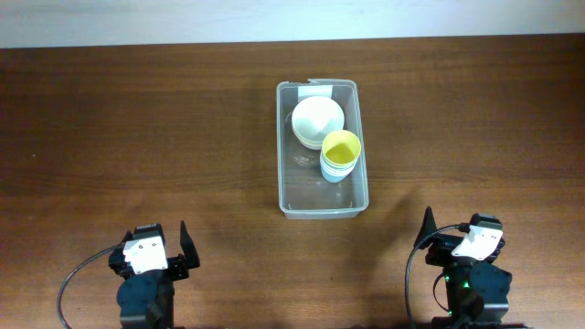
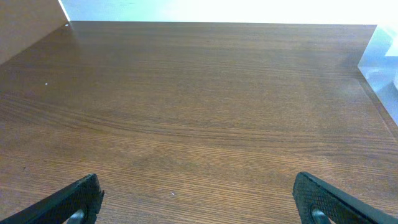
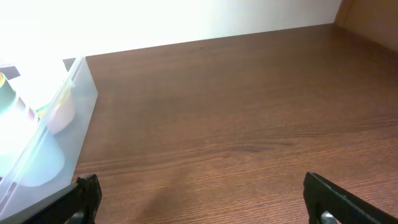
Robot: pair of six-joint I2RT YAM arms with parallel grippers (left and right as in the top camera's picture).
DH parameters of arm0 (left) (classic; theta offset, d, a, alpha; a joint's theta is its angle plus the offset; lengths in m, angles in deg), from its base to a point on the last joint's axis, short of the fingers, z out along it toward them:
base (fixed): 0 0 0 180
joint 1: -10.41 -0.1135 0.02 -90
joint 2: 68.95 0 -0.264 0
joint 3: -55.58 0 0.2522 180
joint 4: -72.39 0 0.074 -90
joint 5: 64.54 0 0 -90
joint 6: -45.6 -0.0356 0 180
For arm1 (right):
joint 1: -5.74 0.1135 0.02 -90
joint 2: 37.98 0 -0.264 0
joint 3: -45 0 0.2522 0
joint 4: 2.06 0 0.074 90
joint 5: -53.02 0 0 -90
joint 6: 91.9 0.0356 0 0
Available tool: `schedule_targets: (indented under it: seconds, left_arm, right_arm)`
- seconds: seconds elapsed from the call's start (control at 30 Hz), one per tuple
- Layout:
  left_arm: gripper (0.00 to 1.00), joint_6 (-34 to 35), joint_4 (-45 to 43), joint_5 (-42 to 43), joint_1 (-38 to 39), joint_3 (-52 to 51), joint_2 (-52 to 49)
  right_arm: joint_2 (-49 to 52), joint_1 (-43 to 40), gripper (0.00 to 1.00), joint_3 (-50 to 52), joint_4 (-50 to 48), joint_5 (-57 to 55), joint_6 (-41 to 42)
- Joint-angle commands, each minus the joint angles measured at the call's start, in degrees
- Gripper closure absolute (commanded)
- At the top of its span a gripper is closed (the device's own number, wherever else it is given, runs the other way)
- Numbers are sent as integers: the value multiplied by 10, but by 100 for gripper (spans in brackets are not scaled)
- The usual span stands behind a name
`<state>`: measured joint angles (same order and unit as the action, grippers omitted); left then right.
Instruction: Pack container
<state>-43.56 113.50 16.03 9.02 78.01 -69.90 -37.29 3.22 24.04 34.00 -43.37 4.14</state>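
The clear rectangular container [image 1: 322,203] stands at the table's middle, its white label at the far short rim. Inside it lie a white bowl [image 1: 317,118] and a stack of cups topped by a yellow one [image 1: 341,149]. The container's corner shows at the left of the right wrist view [image 3: 78,87] and at the right edge of the left wrist view [image 2: 380,59]. My left gripper [image 2: 199,202] is open and empty over bare wood near the front left. My right gripper [image 3: 205,199] is open and empty near the front right.
The brown wooden table [image 1: 137,137] runs to a pale wall at the far edge. Both arm bases, the left [image 1: 146,274] and the right [image 1: 471,265], sit at the front edge.
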Motion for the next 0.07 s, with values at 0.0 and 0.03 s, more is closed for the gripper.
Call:
schedule_targets:
  seconds: [0.0, 0.03]
  left_arm:
    - [0, -11, -4, 6, 3, -9, 6]
    - [0, -11, -4, 6, 3, -9, 6]
  right_arm:
    - [-5, 2, 1, 6, -1, -1, 4]
    - [-5, 2, 1, 6, -1, -1, 4]
